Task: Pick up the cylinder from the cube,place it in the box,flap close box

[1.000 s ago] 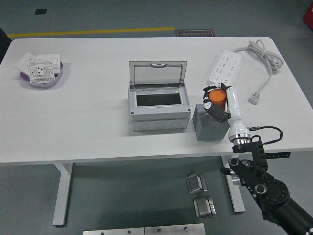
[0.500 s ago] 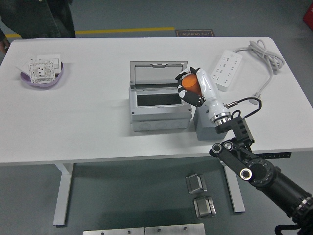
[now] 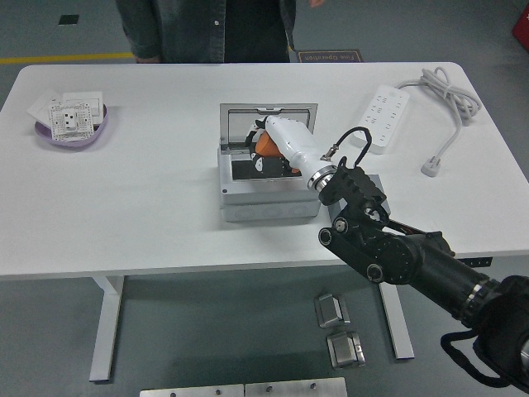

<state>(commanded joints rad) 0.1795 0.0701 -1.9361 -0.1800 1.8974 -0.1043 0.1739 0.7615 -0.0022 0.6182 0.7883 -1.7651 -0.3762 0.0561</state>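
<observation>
My right hand (image 3: 266, 149) is shut on the orange cylinder (image 3: 265, 145) and holds it over the dark opening of the grey box (image 3: 269, 203) at the table's middle. The box's clear lid (image 3: 267, 124) stands open and upright at the back. The dark grey cube is mostly hidden behind my right arm; only a sliver (image 3: 376, 184) shows to the right of the box. My left hand is out of view.
A white power strip (image 3: 383, 116) with its cable (image 3: 446, 95) lies at the back right. A purple bowl (image 3: 70, 132) with white sockets sits at the back left. A person in dark clothes (image 3: 207, 29) stands at the far edge.
My right hand has carried the orange cylinder off the cube, leftward, to above the box's opening. A person has stepped in at the far side.
</observation>
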